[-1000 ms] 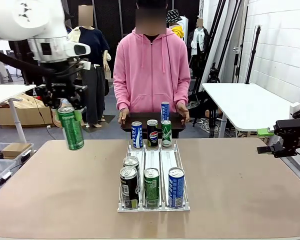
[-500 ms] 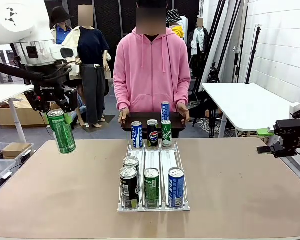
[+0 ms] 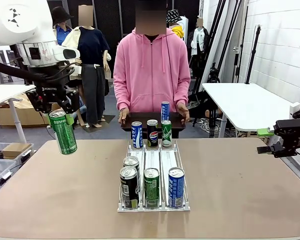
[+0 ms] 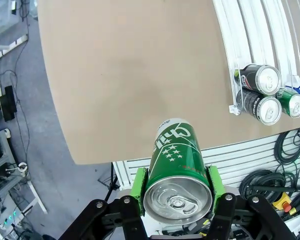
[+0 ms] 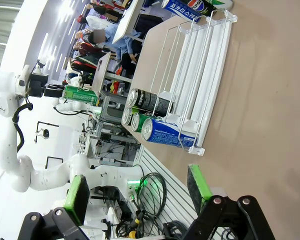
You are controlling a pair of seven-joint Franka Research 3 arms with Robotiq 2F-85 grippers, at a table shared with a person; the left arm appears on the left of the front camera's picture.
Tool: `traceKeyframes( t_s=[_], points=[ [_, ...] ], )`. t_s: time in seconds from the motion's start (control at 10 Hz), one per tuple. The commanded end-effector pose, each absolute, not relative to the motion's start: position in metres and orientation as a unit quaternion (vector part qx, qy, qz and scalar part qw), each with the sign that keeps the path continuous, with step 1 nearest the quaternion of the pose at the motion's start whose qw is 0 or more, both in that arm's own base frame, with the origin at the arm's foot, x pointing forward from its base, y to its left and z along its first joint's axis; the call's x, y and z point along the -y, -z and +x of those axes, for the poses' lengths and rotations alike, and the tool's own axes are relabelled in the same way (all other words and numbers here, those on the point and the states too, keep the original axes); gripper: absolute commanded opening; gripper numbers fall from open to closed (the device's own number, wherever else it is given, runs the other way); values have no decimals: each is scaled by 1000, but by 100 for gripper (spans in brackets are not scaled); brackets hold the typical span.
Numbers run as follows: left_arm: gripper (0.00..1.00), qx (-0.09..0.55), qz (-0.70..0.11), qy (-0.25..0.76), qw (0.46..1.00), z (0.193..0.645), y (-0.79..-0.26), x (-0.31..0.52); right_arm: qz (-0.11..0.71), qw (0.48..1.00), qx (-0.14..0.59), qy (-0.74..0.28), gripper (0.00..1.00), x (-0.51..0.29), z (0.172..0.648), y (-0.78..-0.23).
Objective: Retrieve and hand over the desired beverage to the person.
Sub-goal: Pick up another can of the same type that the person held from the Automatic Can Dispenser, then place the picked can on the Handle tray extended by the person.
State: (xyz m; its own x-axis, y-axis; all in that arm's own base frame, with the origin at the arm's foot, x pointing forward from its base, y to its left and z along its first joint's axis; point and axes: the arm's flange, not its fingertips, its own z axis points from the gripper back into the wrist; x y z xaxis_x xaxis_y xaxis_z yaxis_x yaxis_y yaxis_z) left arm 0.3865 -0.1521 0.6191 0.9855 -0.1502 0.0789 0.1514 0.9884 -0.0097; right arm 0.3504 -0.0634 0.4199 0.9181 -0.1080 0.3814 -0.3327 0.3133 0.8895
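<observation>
My left hand clamped on green can, tilted, above counter left side. Right hand jaws apart, empty.

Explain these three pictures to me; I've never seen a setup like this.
Two white robot arms share a table with a person in a pink hoodie. The wide picture looks across the table from the robot's side; the other two come from cameras on each wrist. A clear rack holds drink cans. The left gripper is shut on a green can, held in the air, tilted. The right gripper is open and holds nothing.
</observation>
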Motion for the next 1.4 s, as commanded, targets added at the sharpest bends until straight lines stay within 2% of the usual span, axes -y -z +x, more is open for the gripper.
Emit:
traceKeyframes(
  t_s=[0.0,1.3],
  points=[
    [0,43,-8,73,996,386,-623,150,586,784,191,-72,100,64,350,-420],
    [0,43,-8,73,996,386,-623,150,586,784,191,-72,100,64,350,-420]
  ],
)
